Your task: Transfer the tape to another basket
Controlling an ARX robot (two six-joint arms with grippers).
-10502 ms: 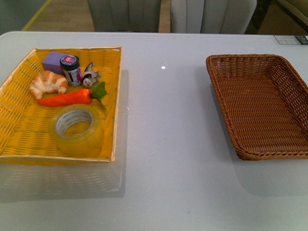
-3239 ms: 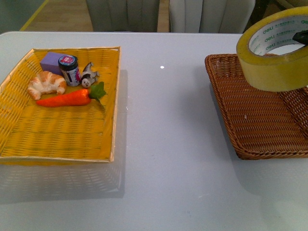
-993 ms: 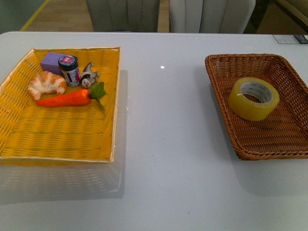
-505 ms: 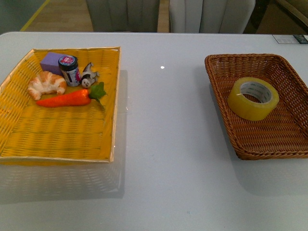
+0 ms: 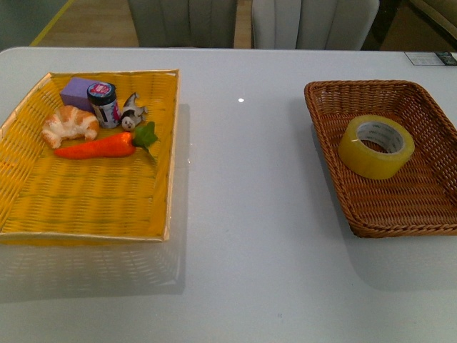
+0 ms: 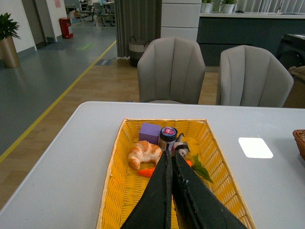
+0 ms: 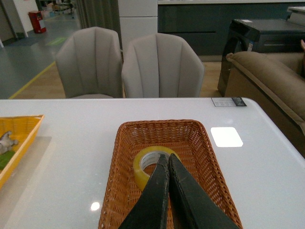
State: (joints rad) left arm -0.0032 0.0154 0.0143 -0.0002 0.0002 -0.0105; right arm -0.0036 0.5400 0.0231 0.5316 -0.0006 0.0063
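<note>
At right of the front frame, the tape (image 5: 376, 146) lies inside the basket (image 5: 335, 166) (both grippers' fingers (image 7: 164, 172) clenched, grasping nothing).

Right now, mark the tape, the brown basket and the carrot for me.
tape (image 5: 376, 146): front view, on the yellow outer wall of the roll.
brown basket (image 5: 360, 85): front view, on its far rim.
carrot (image 5: 96, 147): front view, on the middle of the orange body.

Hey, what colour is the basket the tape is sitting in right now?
Dark brown woven wicker. The basket holding the tape shows best in the front view.
</note>
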